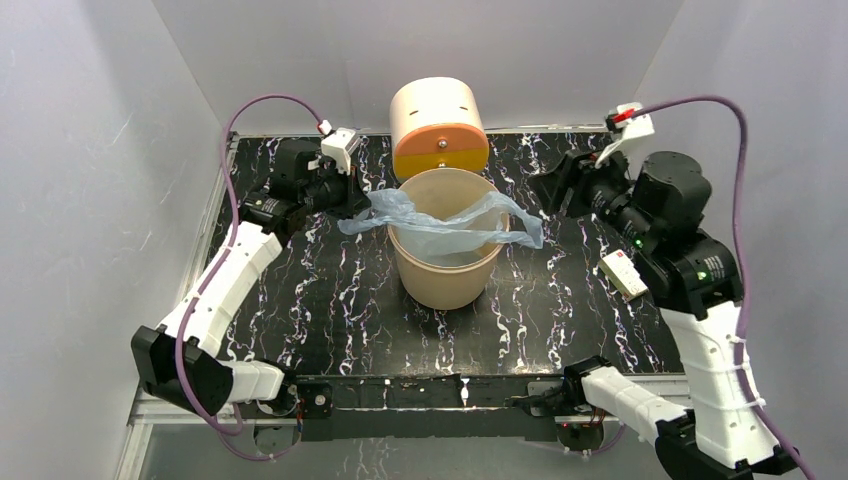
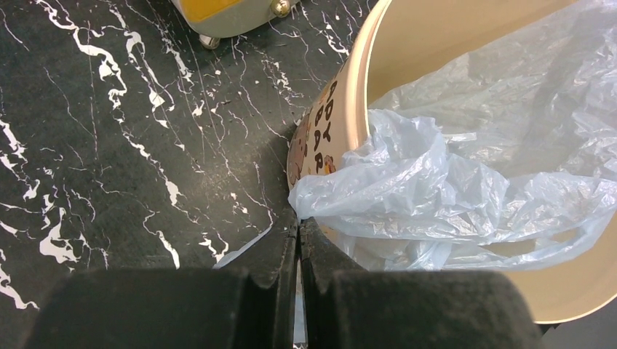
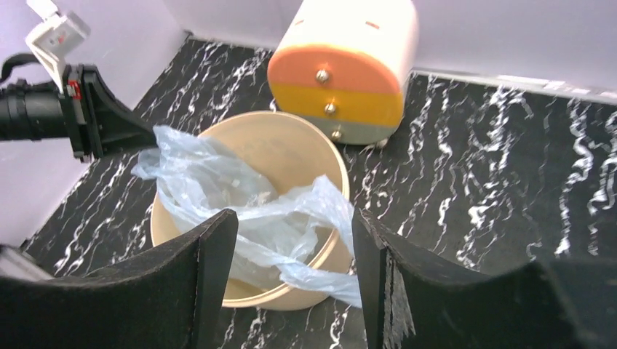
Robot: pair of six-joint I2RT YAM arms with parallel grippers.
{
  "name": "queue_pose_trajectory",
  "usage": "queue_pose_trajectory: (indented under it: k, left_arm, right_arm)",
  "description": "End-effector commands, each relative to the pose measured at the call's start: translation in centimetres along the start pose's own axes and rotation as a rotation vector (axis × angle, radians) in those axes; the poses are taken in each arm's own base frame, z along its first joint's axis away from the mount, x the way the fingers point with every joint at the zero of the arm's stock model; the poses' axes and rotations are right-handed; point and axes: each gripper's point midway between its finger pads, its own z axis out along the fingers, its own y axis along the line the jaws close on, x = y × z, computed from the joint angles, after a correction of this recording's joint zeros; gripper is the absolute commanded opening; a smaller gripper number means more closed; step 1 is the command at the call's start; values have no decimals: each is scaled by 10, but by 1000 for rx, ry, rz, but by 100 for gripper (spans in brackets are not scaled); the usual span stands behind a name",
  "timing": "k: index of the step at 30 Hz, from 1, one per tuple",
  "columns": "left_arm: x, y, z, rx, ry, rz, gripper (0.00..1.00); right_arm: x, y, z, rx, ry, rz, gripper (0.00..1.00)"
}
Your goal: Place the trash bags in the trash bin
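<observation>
The left pincer is clenched on 1 end of the trash bag, which drapes across the bin mouth, partly inside. The right pincer gapes wide, empty, clear of the bag. The tabletop carries 1 bag, 1 bin and 1 cream drum.

Pale-blue translucent trash bag at the black left gripper tips, tan bin just ahead with brown lettering and cartoon print, black white-veined table beneath, cream cylinder farther ahead banded orange, yellow, grey.
</observation>
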Motion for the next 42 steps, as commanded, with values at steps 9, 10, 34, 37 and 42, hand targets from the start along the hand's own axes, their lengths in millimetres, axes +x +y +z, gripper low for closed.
queue_pose_trajectory:
  k: [9, 10, 34, 37, 42]
  left_arm:
    - [1, 4, 12, 16, -2, -35, 0]
    - [1, 4, 13, 19, -2, -36, 0]
    - [-12, 19, 16, -43, -32, -72, 0]
    - [-6, 42, 20, -114, 1, -106, 0]
    - [16, 34, 25, -11, 33, -117, 0]
  right_arm:
    - [102, -16, 63, -81, 432, -8, 72]
    - [105, -19, 66, -76, 440, -4, 72]
    - [86, -95, 83, 316, 275, 61, 14]
    - [99, -110, 93, 365, 270, 78, 15]
    - [125, -95, 97, 256, 337, 108, 20]
